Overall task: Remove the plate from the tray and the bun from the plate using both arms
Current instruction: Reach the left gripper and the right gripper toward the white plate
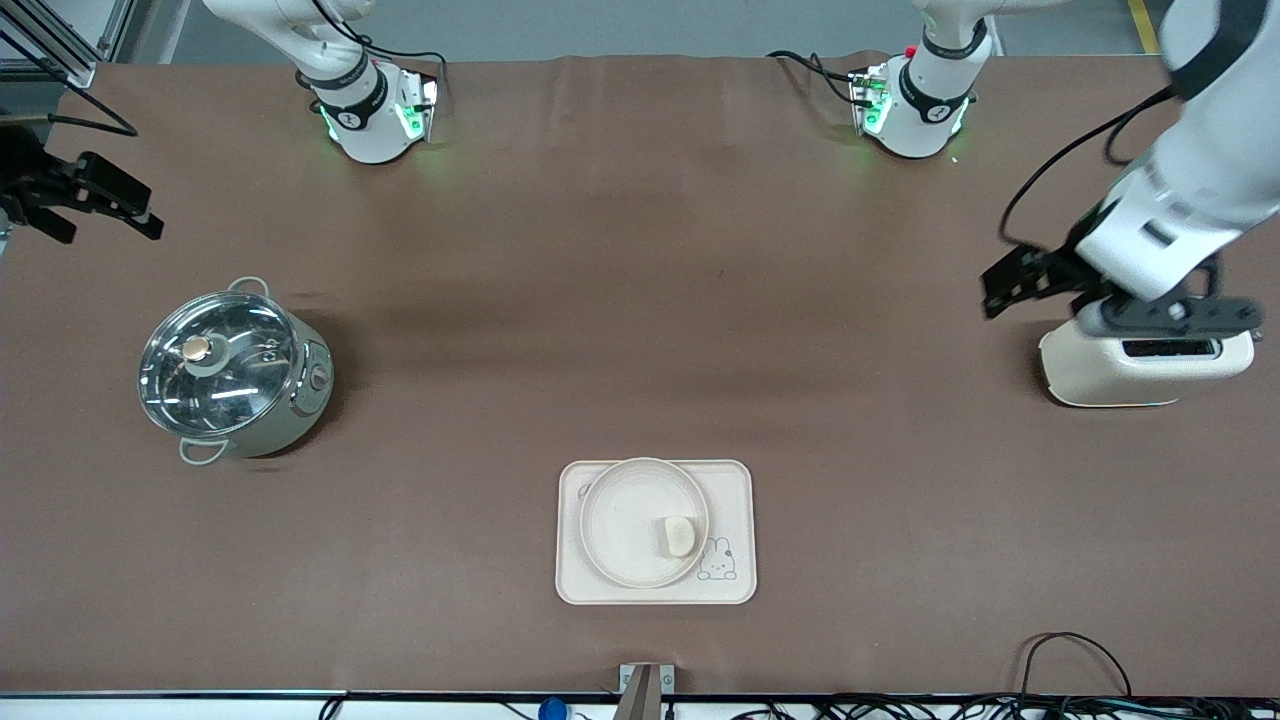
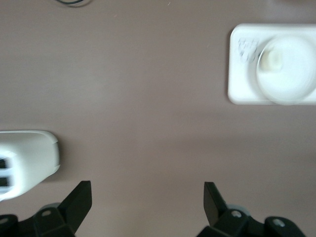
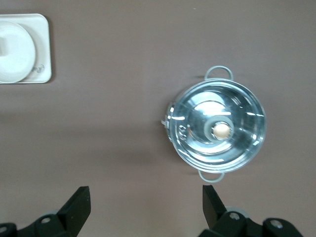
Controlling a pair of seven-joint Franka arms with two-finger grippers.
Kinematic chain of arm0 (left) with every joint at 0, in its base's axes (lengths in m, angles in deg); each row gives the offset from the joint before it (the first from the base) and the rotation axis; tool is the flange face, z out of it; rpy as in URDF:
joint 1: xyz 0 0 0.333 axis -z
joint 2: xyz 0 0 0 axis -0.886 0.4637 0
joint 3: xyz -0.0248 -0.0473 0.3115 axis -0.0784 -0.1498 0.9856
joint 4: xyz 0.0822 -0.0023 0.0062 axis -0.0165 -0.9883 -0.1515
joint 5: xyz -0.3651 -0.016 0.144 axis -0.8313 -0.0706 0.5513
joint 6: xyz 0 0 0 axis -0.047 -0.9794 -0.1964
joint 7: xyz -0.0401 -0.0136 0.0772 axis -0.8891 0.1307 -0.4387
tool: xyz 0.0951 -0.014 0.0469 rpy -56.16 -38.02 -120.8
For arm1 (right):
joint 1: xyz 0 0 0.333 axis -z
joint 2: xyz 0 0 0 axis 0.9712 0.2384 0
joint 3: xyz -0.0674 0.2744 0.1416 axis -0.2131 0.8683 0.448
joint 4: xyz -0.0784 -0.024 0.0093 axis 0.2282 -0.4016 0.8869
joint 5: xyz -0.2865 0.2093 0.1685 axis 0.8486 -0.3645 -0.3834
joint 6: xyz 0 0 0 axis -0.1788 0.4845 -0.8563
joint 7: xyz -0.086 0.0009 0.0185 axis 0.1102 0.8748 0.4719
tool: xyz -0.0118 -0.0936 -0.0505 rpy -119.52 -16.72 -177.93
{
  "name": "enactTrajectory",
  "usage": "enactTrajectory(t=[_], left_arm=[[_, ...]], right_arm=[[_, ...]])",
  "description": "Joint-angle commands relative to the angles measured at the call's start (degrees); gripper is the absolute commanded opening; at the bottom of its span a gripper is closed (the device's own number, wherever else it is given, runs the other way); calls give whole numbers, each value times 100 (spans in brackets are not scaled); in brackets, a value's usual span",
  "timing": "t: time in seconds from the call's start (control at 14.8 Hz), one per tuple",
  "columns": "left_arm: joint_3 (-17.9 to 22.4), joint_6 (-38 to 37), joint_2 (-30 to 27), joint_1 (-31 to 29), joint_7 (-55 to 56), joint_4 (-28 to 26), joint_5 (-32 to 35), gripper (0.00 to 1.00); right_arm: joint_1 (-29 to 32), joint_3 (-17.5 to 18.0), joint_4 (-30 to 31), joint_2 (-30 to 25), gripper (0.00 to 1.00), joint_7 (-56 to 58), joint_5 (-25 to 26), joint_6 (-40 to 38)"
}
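Observation:
The round cream plate (image 1: pixel 625 515) lies on the rectangular cream tray (image 1: pixel 735 480) near the table's front edge. The small pale bun (image 1: pixel 678 535) sits on the plate, close to the tray's rabbit drawing. My left gripper (image 1: pixel 1000 285) is open and empty, up in the air beside the white toaster at the left arm's end of the table. My right gripper (image 1: pixel 110 225) is open and empty, over the right arm's end of the table. The left wrist view shows its gripper (image 2: pixel 147 197) open over bare table, with the plate (image 2: pixel 291 74) and bun (image 2: pixel 272 60) farther off. The right wrist view shows its gripper (image 3: pixel 146 200) open.
A white toaster (image 1: pixel 1140 365) stands under the left arm and also shows in the left wrist view (image 2: pixel 27 158). A steel pot with a glass lid (image 1: pixel 235 370) stands toward the right arm's end and shows in the right wrist view (image 3: pixel 217 131). Cables run along the front edge.

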Motion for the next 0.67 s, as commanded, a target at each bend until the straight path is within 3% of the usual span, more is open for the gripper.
enactTrajectory(t=[0.0,0.2,0.61], left_arm=[[-101,961,1134,447,1123,281,39,100],[-49,2429,2022,1097,1585,333,144,100],[82,5619,3675,1793,1742,342,1628,100]], right_arm=[[-15,-18,-89,616,100,-47,-311,498],[-163,-18,-98,1267,100,-47,-760,1228],[-954,-9,-125,2585,100,-293,-1129,3011]])
